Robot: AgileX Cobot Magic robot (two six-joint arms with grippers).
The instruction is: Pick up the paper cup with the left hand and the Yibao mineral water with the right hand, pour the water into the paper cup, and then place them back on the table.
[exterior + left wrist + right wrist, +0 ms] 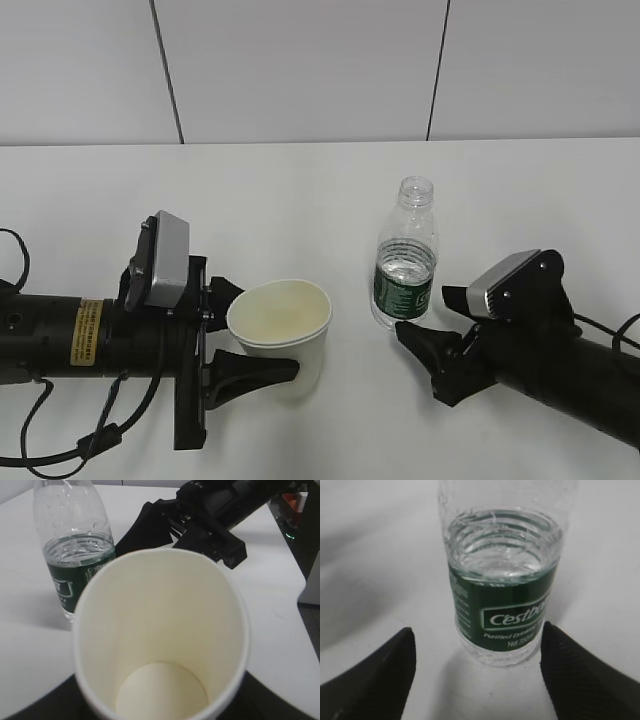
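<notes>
The paper cup [283, 318] stands on the table [300, 190], empty and upright, deep between the jaws of my left gripper [268, 330]. One finger presses behind it and one in front, and the rim looks slightly squeezed. In the left wrist view the cup [160, 630] fills the frame between the jaws of that gripper [160, 702]. The Yibao mineral water [405, 265] stands capless, partly full, to the right of the cup. My right gripper [422, 310] is open, its tips level with the bottle's base. In the right wrist view the bottle [502, 580] stands just beyond the open gripper [477, 640].
A white panelled wall [300, 70] runs along the table's far edge. The right arm [210, 510] shows behind the cup in the left wrist view, with the bottle [75, 560] to its left. A cable [60, 440] loops under the left arm.
</notes>
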